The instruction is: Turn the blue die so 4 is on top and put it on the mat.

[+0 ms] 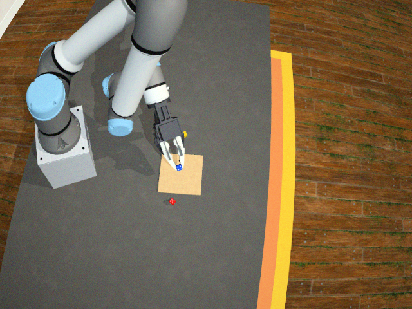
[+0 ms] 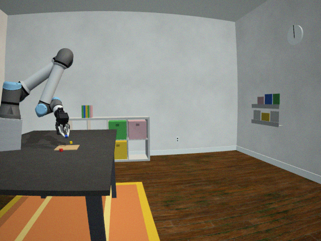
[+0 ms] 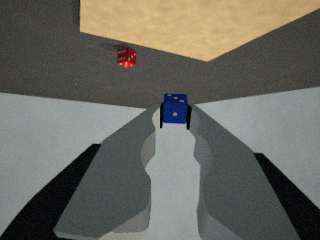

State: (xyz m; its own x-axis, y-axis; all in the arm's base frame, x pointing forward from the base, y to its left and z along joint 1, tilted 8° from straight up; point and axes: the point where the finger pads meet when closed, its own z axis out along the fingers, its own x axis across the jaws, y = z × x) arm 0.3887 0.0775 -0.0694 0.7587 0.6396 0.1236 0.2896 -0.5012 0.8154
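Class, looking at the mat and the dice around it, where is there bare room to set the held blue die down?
The mat is bare on its right and near halves. The gripper, shut on the blue die, hangs above its far-left part. The red die borders the near edge, the yellow die the far edge.
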